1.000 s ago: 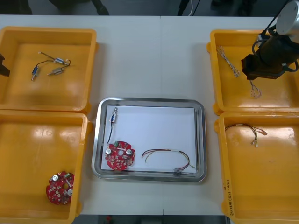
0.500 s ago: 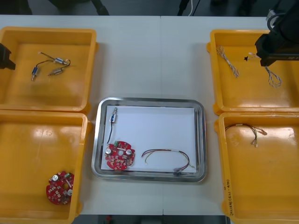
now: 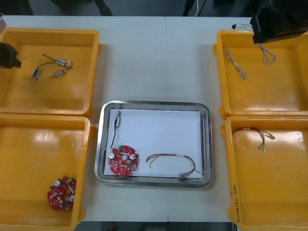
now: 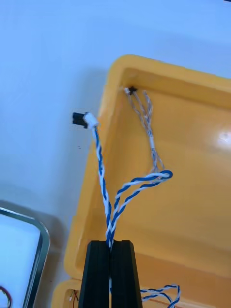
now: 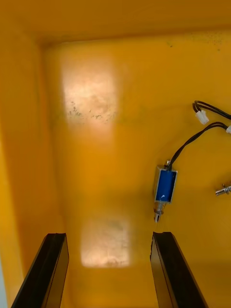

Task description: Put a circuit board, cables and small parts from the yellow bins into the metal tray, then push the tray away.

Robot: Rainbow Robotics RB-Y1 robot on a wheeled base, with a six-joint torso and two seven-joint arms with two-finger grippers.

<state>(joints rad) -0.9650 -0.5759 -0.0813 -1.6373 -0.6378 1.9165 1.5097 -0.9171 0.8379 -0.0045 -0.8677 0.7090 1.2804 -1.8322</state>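
Because a limp cable cannot be pushed or slid, the right gripper (image 4: 110, 245) holds the blue-and-white cable (image 4: 103, 178) pinched at one point, with its black fingers closed tightly on the strands. Both ends run free, and one finishes in a black plug (image 4: 79, 118) with a white collar. The cable is a thin, flexible twisted pair that doubles into a loop beyond the fingers.

In the front view the gripper is at the upper right of the frame, over the inner far corner of the upper-right bin (image 3: 219, 72). This bin is smooth, glossy plastic with rounded walls. A second cable (image 3: 236, 62) lies on its floor.

The tray (image 3: 156, 103), lower centre, has a polished metal rim and a flat white inside. It holds a round red board (image 3: 123, 160), a red-and-yellow cable (image 3: 173, 161) and a small metal part (image 3: 116, 121). It lacks the twisted type, so this lift is probably a carry towards it.

The left gripper (image 5: 108, 236) is open over the upper-left bin (image 3: 48, 96), near a blue part (image 5: 165, 185).
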